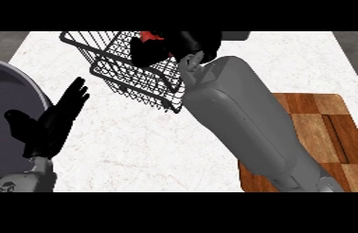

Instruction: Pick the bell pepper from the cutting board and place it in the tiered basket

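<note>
This is a kitchen. A white stone counter (161,147) with thin grey lines fills most of the view. A black wire tiered basket (133,68) sits on the counter. To the right of the basket, nearer the front edge, lies a wooden cutting board (318,118).

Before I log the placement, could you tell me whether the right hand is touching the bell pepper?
Touching. In the head view the right hand has its fingers curled round the red bell pepper above the tiered basket.

The right hand (171,47) stretches far forward with fingers curled, while the left hand (52,120) rests open, fingers straight.
</note>
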Robot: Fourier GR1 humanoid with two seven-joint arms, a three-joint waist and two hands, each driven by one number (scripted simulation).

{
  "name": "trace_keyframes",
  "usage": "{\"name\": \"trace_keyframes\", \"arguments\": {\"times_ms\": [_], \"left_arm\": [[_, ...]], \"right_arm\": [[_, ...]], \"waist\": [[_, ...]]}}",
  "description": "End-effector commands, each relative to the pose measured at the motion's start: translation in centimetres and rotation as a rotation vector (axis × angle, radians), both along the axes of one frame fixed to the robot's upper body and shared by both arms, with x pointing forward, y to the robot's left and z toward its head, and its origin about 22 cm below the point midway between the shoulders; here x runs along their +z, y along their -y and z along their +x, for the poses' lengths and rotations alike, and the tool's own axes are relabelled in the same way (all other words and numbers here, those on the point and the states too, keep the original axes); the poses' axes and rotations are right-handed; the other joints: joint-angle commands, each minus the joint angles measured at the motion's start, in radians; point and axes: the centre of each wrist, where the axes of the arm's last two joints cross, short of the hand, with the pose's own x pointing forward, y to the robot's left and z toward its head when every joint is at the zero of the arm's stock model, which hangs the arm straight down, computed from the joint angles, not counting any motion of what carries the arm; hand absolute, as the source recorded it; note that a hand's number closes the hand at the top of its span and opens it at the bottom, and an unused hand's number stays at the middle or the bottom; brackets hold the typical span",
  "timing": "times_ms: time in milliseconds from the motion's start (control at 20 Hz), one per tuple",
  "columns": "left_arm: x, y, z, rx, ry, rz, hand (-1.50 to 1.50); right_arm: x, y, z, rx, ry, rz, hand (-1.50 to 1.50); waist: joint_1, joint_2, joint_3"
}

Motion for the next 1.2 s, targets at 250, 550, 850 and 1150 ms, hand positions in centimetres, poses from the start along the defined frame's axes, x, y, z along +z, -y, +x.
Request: {"name": "trace_keyframes", "arguments": {"times_ms": [250, 550, 850, 1150], "left_arm": [[-1.8, -0.4, -1.2, 0.025, -0.025, 0.002, 0.00], [-1.5, -0.5, -1.0, 0.001, -0.046, -0.006, 0.00], [-1.5, -0.4, -1.3, -0.010, -0.028, -0.009, 0.00], [-1.6, 0.2, -0.1, -0.032, -0.034, -0.037, 0.00]], "right_arm": [[-0.8, -2.0, 2.6, -0.033, -0.090, -0.001, 1.50], [-4.6, -2.5, 4.9, -0.068, -0.045, -0.032, 1.50], [-5.1, -3.7, 5.5, -0.115, 0.021, -0.047, 1.50], [-8.3, -1.9, 6.8, -0.156, 0.127, 0.093, 1.50]], "waist": [[-0.007, 0.001, -0.007], [0.008, 0.006, -0.008], [0.029, 0.008, -0.008], [0.030, 0.015, -0.008]]}}
